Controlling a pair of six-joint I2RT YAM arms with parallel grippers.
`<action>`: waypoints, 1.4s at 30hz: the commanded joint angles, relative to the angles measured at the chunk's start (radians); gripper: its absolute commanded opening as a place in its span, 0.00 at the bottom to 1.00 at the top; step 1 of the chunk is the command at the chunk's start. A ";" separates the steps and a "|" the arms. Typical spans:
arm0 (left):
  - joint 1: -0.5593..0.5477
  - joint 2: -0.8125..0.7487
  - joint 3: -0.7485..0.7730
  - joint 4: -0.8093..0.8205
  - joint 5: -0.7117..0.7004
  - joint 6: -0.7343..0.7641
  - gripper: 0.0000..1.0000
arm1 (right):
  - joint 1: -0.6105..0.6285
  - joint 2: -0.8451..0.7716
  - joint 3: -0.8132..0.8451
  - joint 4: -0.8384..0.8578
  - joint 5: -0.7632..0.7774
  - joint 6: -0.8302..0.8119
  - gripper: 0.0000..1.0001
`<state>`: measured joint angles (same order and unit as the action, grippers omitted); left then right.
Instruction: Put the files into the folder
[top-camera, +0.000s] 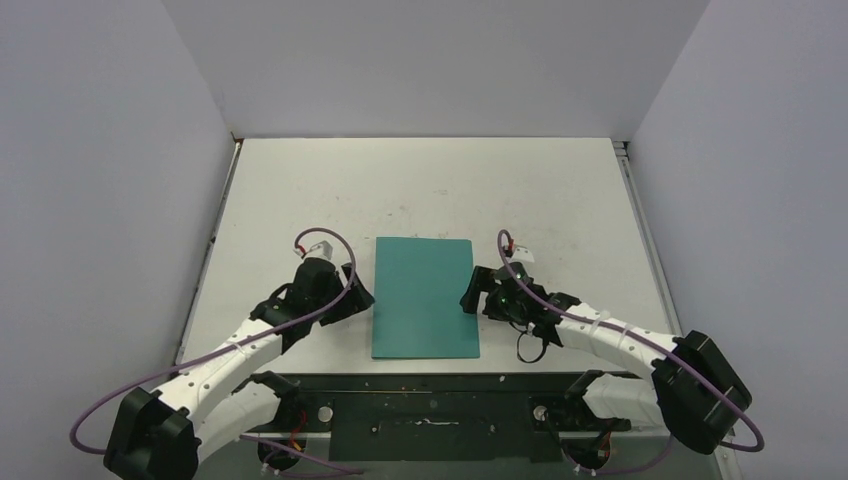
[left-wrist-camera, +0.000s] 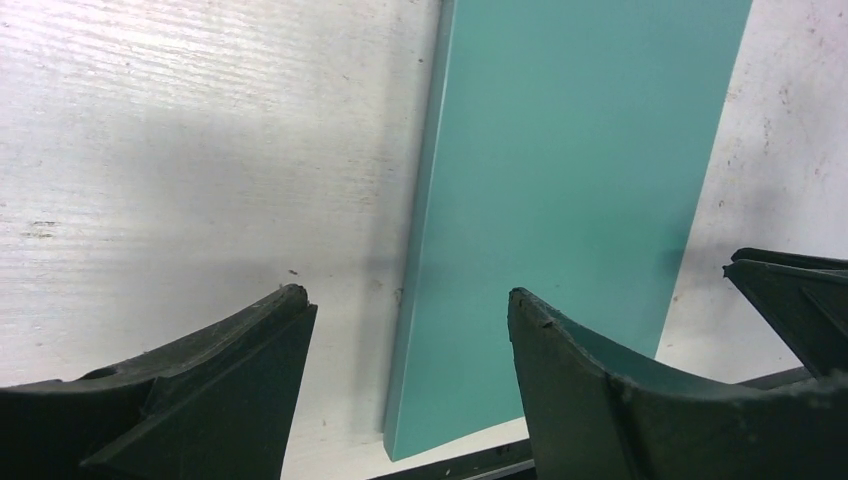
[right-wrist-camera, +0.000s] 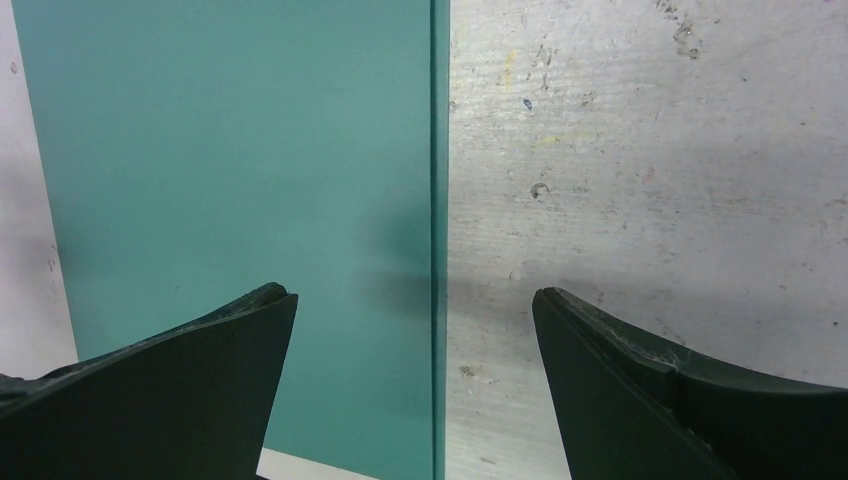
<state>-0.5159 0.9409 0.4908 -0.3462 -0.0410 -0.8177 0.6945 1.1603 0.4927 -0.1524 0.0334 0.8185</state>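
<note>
The teal-green folder (top-camera: 424, 297) lies closed and flat on the white table, between the two arms. No paper sheets show in any view. My left gripper (top-camera: 362, 288) is open and empty, straddling the folder's left edge (left-wrist-camera: 420, 250). My right gripper (top-camera: 472, 291) is open and empty, straddling the folder's right edge (right-wrist-camera: 438, 200). The left wrist view shows the folder's surface (left-wrist-camera: 570, 150) running away from my fingers, and the right wrist view shows the same surface (right-wrist-camera: 230, 150). The right gripper's tip also shows at the right of the left wrist view (left-wrist-camera: 790, 290).
The white table (top-camera: 420, 190) is scuffed and walled by grey panels on the left, back and right. A black mounting plate (top-camera: 440, 400) runs along the near edge, just below the folder's near edge. Purple cables loop off both arms.
</note>
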 joint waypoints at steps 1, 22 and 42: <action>0.017 0.012 -0.008 0.071 -0.041 -0.036 0.67 | 0.006 0.043 0.017 0.107 0.000 0.032 0.93; -0.027 0.346 0.066 0.145 -0.176 -0.002 0.15 | 0.010 0.185 -0.015 0.306 -0.095 0.071 0.94; -0.272 0.581 0.271 0.089 -0.342 0.015 0.08 | 0.010 0.167 -0.109 0.362 -0.112 0.100 0.95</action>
<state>-0.7361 1.4780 0.7021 -0.3069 -0.4141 -0.7921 0.6945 1.3331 0.4332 0.2211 -0.0551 0.8890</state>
